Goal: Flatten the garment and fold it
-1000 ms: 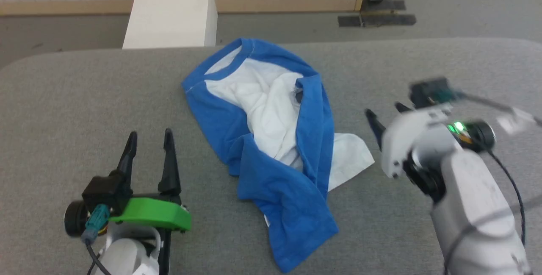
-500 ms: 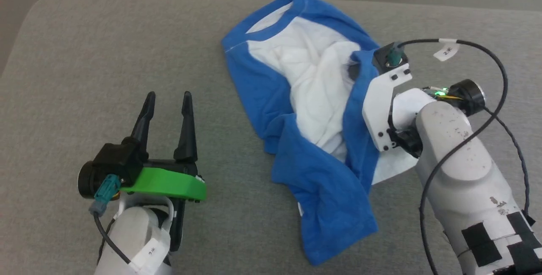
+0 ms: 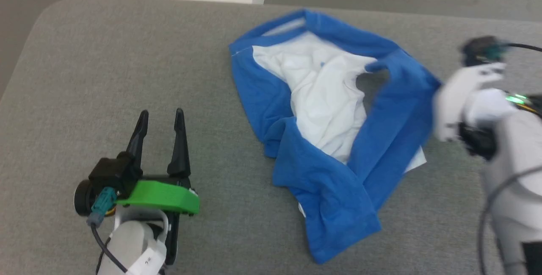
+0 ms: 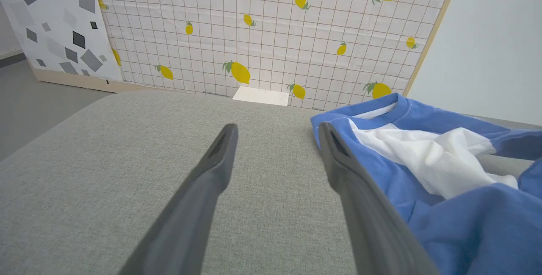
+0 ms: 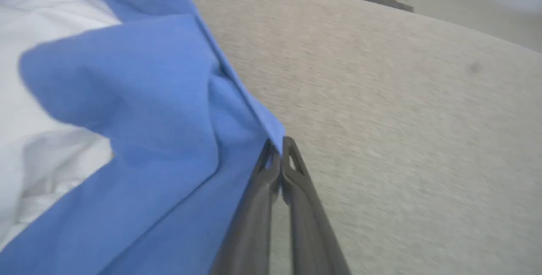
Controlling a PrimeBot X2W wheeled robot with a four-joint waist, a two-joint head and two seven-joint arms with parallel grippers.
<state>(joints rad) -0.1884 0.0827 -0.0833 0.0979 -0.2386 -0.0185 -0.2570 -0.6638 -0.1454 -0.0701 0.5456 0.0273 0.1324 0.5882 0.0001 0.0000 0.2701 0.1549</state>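
My right fingers [image 5: 273, 162] are pinched together on a blue edge of the garment [image 3: 322, 97], holding it out toward my right side. My left fingers [image 3: 178, 131] stand spread and empty over the desk [image 3: 106, 54], left of the heap and apart from it. The shirt lies crumpled mid-desk, blue sleeves wrapped around its rumpled white body. Flattening has barely begun, I judge; the spreading and every fold remain.
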